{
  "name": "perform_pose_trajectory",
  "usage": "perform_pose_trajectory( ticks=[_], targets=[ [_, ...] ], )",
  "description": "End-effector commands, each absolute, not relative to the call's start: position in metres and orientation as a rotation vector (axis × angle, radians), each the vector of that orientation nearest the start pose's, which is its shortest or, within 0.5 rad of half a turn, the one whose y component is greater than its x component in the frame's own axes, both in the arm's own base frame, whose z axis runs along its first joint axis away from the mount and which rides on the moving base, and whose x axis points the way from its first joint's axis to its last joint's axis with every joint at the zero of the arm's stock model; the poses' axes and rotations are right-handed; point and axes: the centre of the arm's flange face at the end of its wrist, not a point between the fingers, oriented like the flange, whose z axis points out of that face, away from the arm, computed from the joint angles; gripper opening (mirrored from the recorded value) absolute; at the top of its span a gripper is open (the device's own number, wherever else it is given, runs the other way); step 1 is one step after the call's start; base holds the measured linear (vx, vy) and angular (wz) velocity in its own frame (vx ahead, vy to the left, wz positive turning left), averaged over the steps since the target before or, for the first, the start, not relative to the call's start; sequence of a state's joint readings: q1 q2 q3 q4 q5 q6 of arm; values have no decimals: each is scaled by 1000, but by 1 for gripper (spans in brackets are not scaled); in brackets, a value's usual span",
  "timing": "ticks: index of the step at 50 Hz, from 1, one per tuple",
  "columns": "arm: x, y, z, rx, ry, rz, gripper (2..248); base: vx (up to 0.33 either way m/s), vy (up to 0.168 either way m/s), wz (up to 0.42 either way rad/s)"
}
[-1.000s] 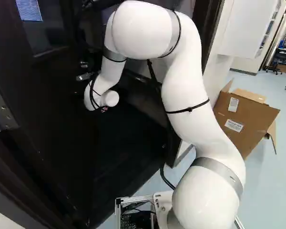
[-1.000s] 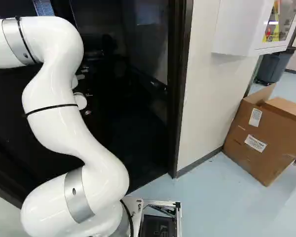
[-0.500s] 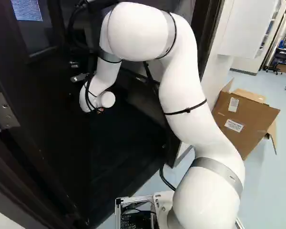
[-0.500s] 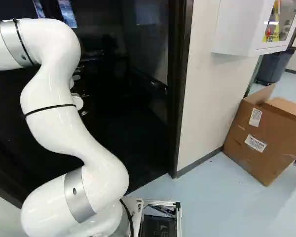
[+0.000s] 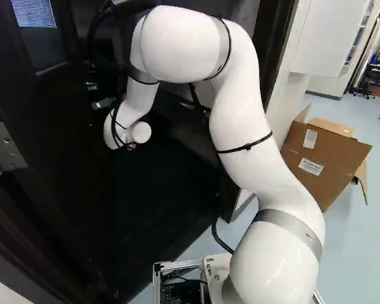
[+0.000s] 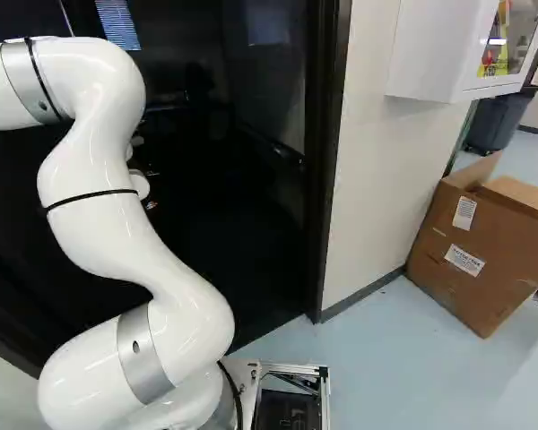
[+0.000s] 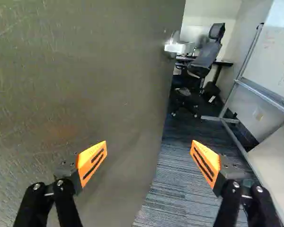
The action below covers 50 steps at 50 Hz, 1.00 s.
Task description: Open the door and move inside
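Pale blue floor (image 6: 394, 385) surrounds the metal base frame (image 6: 325, 403). Clock positions: 12 is straight ahead. The white arm (image 5: 247, 133) rises from the frame and bends toward 11 o'clock, its wrist (image 5: 117, 130) in front of the dark doorway. The gripper (image 7: 149, 152) is readable only in the wrist view: fingers wide apart, orange pads (image 7: 92, 161) facing each other. Contact between finger and door cannot be determined.

The cardboard box (image 5: 326, 158), flaps open, is at 2 o'clock, near the white wall (image 6: 372, 152). The dark door (image 7: 85, 94) stands open at 11 o'clock; the wrist view gives its scuffed face close beside the gripper. Its hinge plate (image 5: 4, 147), at 10 o'clock, shows in the left base view but not in the right. The lever handle (image 7: 179, 47) is ahead of the gripper at 12 o'clock.

The wall cabinet (image 6: 439, 54) hangs at 1 o'clock; the right base view adds a grey bin (image 6: 502, 121) beyond it. Past the door edge, the wrist view alone resolves striped carpet (image 7: 173, 189), a whiteboard (image 7: 274, 61) at 1 o'clock and, farthest, a black office chair (image 7: 208, 54) at 12 o'clock.
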State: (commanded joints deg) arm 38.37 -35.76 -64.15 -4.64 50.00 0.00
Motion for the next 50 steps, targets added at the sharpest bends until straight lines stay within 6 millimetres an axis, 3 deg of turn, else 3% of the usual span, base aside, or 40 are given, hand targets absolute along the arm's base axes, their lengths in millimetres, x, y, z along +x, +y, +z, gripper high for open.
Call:
perform_pose_trajectory(
  ticks=[50],
  targets=[
    [504, 454, 353, -1889, -934, -1628, 247, 0, 0, 0]
  ],
)
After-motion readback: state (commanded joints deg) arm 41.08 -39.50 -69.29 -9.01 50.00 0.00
